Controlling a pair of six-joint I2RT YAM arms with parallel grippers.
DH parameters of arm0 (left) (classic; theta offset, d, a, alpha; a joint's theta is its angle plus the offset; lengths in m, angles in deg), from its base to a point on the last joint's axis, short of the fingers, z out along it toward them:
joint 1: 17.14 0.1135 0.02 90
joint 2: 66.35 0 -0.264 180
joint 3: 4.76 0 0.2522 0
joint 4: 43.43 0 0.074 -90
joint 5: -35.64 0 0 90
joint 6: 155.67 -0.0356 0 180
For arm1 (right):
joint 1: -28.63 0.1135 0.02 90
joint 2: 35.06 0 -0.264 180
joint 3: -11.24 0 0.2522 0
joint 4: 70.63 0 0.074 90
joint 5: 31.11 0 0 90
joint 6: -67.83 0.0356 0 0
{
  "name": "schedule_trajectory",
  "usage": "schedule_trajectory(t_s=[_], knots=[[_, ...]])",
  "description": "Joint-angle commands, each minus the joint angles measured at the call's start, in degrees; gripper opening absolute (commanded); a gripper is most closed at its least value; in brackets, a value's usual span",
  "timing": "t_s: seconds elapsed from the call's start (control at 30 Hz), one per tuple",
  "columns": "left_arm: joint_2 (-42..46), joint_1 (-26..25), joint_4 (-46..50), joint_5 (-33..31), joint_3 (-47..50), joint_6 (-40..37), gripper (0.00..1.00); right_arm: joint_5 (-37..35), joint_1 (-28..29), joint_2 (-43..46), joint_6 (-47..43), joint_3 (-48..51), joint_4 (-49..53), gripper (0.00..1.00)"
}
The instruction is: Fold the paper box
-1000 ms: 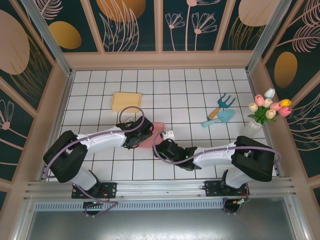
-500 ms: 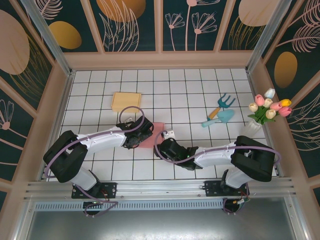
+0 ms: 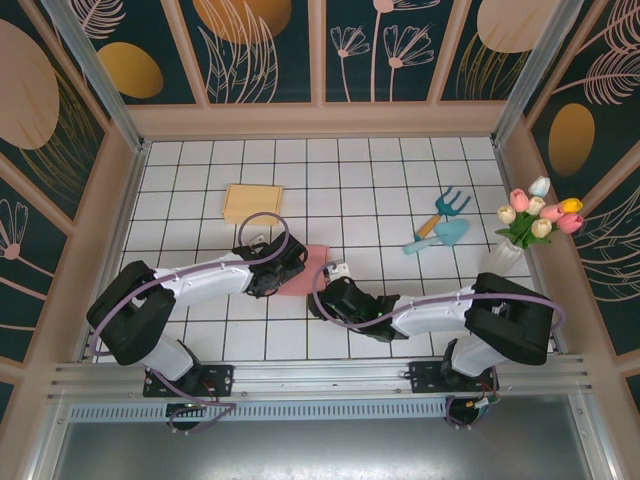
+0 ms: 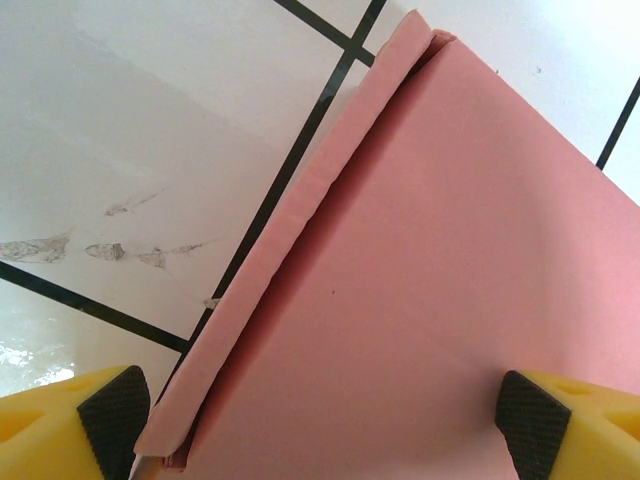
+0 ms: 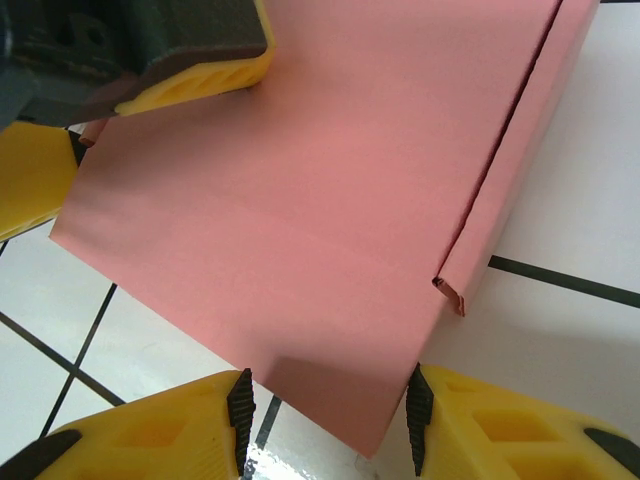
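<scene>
White-tiled bench (image 3: 360, 170) with dark grid lines, enclosed by dark panel walls (image 3: 260, 45) painted with gold discs and line-drawn flowers. A flat tan rectangular board (image 3: 251, 203) lies at far left. At right, a blue toy garden fork (image 3: 451, 204) with an orange handle lies just beside a teal toy trowel (image 3: 445, 235). At the right edge, a white vase (image 3: 503, 260) holds mixed tulips (image 3: 538, 213).

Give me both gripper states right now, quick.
Left gripper: open, jaws wide astride the pink paper box.
Right gripper: jaws around the box's corner; whether they grip it cannot be told.
</scene>
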Motion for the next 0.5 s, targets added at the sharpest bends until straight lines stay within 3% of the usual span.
schedule_trajectory(t_s=[0.0,0.23,0.47], knots=[[-2.8,-0.2,2.8,0.5,0.5,0.6,0.92,2.9,0.9,2.3,0.4,-0.1,-3.3,0.47],[-2.9,-0.2,2.9,0.5,0.4,0.6,0.92,-2.5,1.1,1.6,-0.2,-1.0,1.4,0.47],[-2.9,-0.3,3.2,0.5,0.1,0.6,0.92,-2.3,1.1,0.3,-0.6,-1.4,1.0,0.47]])
